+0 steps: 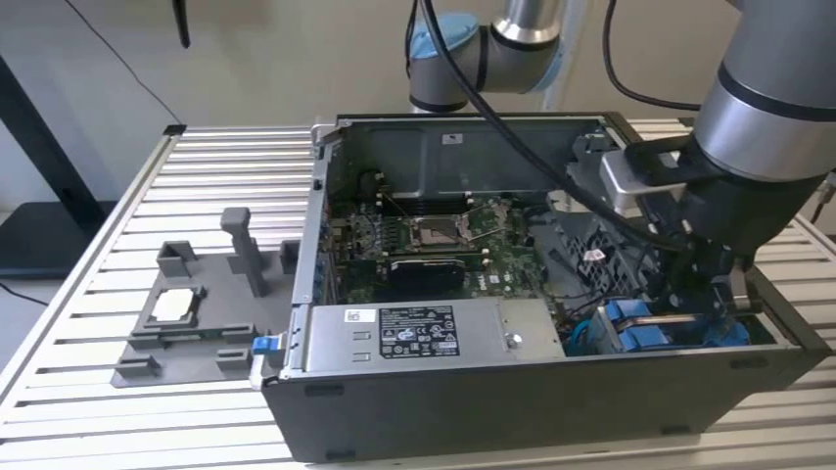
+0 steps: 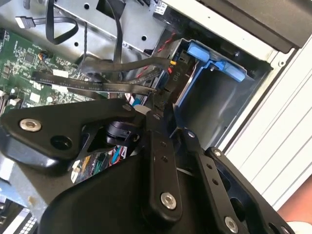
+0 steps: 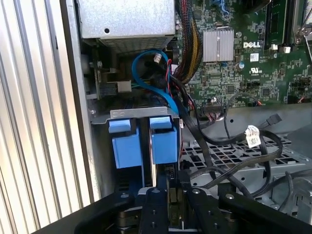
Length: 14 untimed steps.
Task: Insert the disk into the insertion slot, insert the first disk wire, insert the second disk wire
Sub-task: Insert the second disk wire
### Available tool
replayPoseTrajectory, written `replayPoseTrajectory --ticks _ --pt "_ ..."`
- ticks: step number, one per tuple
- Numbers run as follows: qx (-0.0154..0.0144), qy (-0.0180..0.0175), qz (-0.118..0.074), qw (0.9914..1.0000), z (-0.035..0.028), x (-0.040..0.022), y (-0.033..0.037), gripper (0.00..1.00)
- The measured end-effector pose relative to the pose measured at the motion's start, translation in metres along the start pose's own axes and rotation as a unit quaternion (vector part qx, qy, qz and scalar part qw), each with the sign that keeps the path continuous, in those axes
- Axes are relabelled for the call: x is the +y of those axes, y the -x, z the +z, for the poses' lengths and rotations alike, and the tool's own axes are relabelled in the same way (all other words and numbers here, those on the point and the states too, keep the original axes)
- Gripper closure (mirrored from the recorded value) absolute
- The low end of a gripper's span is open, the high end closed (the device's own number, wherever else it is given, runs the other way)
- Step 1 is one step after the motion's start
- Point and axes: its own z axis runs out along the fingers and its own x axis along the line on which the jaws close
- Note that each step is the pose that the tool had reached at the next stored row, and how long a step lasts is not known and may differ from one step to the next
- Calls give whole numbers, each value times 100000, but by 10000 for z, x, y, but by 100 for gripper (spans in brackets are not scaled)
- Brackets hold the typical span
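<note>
Metal slats make up the bench (image 1: 105, 255), and going from the exterior view's left there is first a grey holder (image 1: 183, 323) near the bench's left edge, carrying a small chip (image 1: 174, 305) and some upright posts, then the open computer case (image 1: 523, 392) across the middle, with the green circuit board (image 1: 444, 245) on its floor and the silver power box (image 1: 418, 333) along its near wall. Farthest to the exterior view's right, in the near right corner of the case, the disk (image 1: 647, 328) sits on edge in its slot, its blue tabs showing just beside a second blue carrier. The gripper (image 1: 712, 279) hangs directly over that corner; in the first wrist view its fingertips (image 3: 168, 192) appear drawn close together right at the end of the disk (image 3: 163, 141), though whether they pinch a plug or the carrier itself cannot be told. Black wires (image 3: 219, 146) and a blue cable (image 3: 151, 73) loop loosely beside the slot. Judging from this, the work is at the disk's connector end, and doing it well would mean keeping the tool square to the disk's edge, pressing straight along the slot, and keeping the slack wires out from under the fingers.
</note>
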Motion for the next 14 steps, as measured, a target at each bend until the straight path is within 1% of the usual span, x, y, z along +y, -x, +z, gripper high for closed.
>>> replayPoseTrajectory --ticks 1,6,11,14 --pt "6 -1 6 100000 -3 0 0 76" --pt "-48 8 19 100000 -55 -7 6 76" --pt "-97 14 28 100000 -156 -22 16 76" --pt "-99 14 23 100000 -251 -37 25 76"
